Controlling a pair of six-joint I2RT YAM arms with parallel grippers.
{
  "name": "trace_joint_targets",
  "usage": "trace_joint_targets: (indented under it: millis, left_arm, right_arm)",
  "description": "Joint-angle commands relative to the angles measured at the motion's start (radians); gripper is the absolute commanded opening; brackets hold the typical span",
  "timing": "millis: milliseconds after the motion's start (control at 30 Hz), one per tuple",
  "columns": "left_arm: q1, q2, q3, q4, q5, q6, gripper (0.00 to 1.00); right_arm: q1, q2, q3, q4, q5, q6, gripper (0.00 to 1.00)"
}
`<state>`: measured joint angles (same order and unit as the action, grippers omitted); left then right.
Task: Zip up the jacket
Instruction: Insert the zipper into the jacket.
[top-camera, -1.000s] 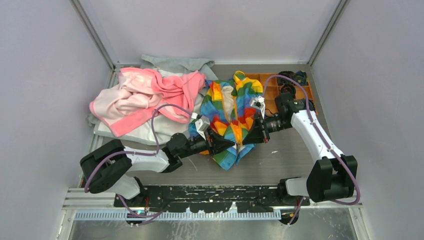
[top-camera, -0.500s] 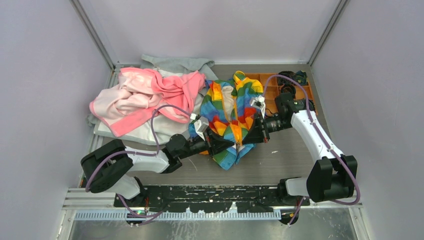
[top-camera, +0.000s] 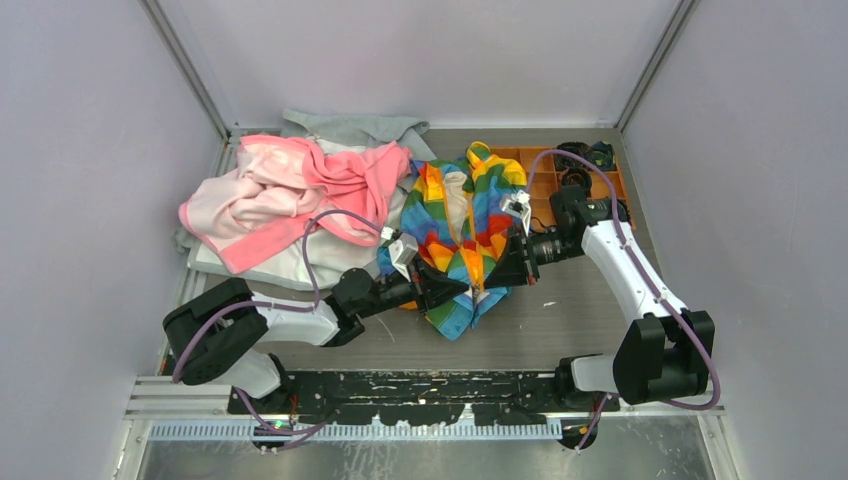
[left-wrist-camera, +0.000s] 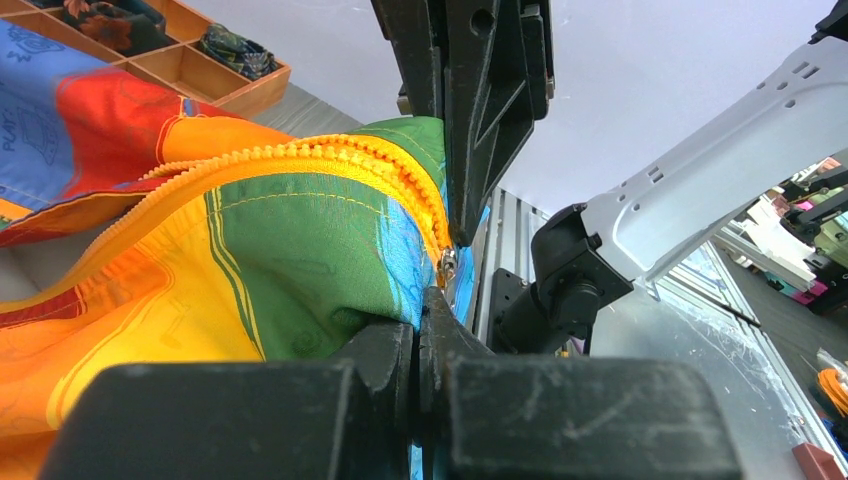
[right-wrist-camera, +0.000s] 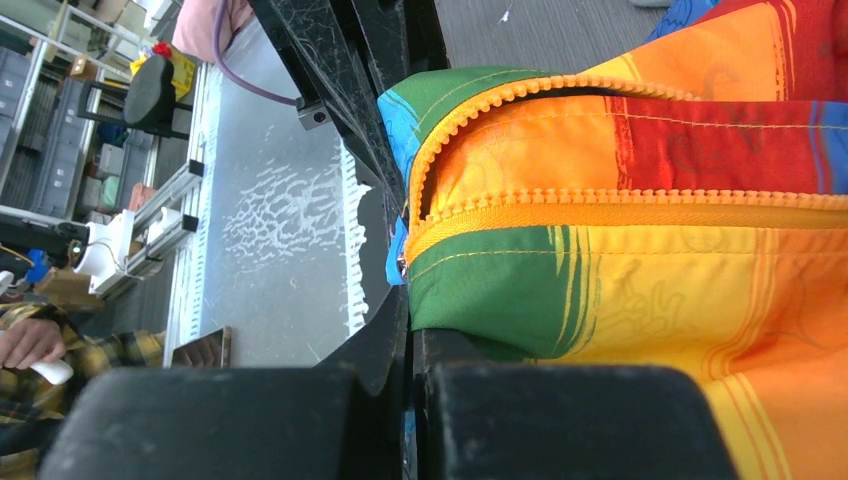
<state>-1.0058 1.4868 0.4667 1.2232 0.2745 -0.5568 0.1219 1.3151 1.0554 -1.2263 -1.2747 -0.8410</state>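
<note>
Now: left pincer (left-wrist-camera: 418, 325), right pincer (right-wrist-camera: 408, 340) both pinching jacket (top-camera: 465, 215) hem; orange tray (left-wrist-camera: 232, 96) compartments hold dark bundles (left-wrist-camera: 235, 50).

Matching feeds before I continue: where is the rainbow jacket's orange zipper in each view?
Top external: orange toothed zipper at centre, on the rainbow-striped fabric jacket front.
Left wrist: arcs from left to centre.
Right wrist: crosses the upper right.
Shared landmark: green stripe beside its end.
</note>
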Motion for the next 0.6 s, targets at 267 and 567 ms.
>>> trace_joint_targets:
  millis: [267, 567]
  left_arm:
    - [-0.003, 0.000, -0.010, 0.096, 0.000, 0.018, 0.00]
    - [-0.003, 0.017, -0.002, 0.095, 0.011, 0.014, 0.00]
  right_arm:
    - [-0.017, -0.034, -0.001, 0.032, -0.058, 0.032, 0.01]
    - [-0.017, -0.033, -0.005, 0.044, -0.060, 0.046, 0.01]
